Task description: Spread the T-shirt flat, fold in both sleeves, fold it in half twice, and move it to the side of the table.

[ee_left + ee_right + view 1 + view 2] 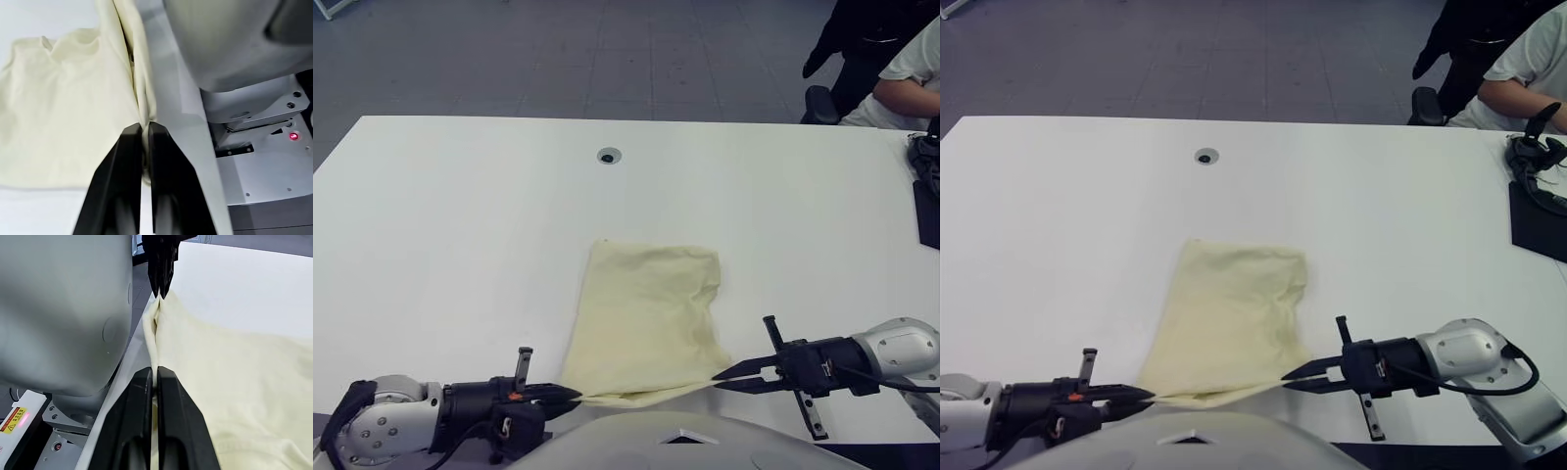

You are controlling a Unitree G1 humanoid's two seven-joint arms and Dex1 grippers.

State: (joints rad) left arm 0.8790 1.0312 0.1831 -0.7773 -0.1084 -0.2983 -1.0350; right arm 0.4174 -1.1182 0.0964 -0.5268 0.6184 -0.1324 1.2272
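**A:** Where does the T-shirt point(646, 318) lie?

**B:** It is a pale yellow, narrow shape in the middle of the white table point(460, 225), close to the near edge. The sleeves look folded in already. Its near hem is stretched taut between the two arms.

**A:** And the grippers?

**B:** The left gripper point(570, 396) is clenched on the near left corner, and the right gripper point(722, 377) is clamped on the near right corner. In both wrist views the cloth sits pinched between closed fingers.

**A:** How many layers does each one have?

**B:** I cannot tell, because the pinch hides the layers. I'd guess they have the whole stack.

**A:** So what could go wrong?

**B:** If one side grips only the top layer, carrying the hem toward the far edge would peel the fold open. Uneven lifting would skew the halves. Too much pull between the arms could slip a corner free. Slack would let the hem sag off the table's near edge.

**A:** Is anything in the way?

**B:** There is a round hole point(609, 156) beyond the shirt and dark gear point(1538, 196) at the far right. Both are well apart from it.
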